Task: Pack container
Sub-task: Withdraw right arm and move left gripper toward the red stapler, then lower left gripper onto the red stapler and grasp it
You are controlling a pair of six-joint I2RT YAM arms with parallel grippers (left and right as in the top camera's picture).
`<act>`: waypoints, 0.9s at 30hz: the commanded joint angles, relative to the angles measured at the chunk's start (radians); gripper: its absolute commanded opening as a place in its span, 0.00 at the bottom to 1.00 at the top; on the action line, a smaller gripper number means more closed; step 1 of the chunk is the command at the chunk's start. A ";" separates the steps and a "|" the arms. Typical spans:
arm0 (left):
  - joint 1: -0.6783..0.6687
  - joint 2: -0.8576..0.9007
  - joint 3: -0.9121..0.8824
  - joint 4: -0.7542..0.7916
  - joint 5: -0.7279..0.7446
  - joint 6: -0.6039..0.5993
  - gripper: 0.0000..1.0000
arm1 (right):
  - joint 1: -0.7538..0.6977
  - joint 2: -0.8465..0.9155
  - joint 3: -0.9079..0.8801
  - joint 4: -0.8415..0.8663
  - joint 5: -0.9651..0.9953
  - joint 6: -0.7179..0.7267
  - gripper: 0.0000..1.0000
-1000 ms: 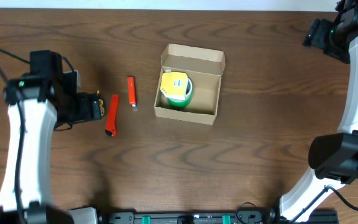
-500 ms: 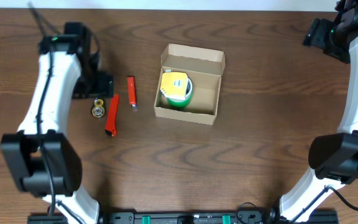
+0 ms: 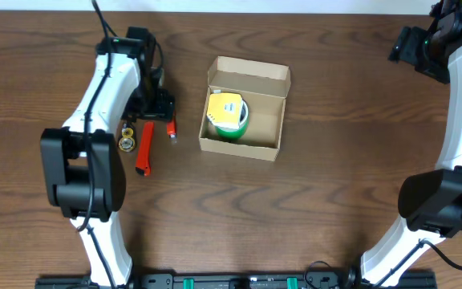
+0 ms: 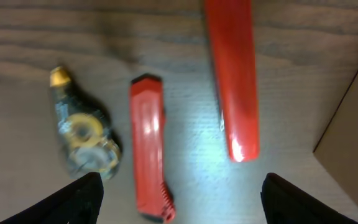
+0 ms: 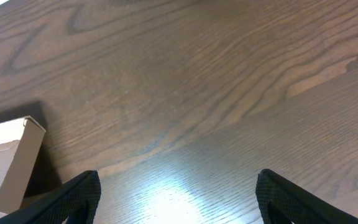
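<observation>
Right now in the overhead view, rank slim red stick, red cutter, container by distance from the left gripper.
1. Slim red stick, directly at the left gripper.
2. Red cutter, just nearer the robot base.
3. Container, off to the right.

Left arm [image 3: 107, 76] is on the move! It swings in from the table's left edge, folding up and across toward the middle. The left gripper [image 3: 157, 107] leaves its spot beside the red cutter [image 3: 143, 150] and now hangs over the upper end of the slim orange-red stick [image 3: 169, 122], closer to the cardboard box [image 3: 247, 74]. A small yellow-and-black roller [image 3: 125, 143], covered a second ago, lies exposed.
</observation>
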 commanded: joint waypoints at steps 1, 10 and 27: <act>-0.021 0.031 0.018 0.021 0.048 0.016 0.82 | 0.013 0.007 -0.008 0.007 -0.006 -0.013 0.82; -0.042 0.079 0.018 0.083 0.061 -0.004 0.82 | 0.013 0.007 -0.008 0.010 -0.006 -0.013 0.82; -0.044 0.141 0.018 0.112 0.055 -0.045 0.64 | 0.013 0.007 -0.008 0.012 -0.006 -0.013 0.81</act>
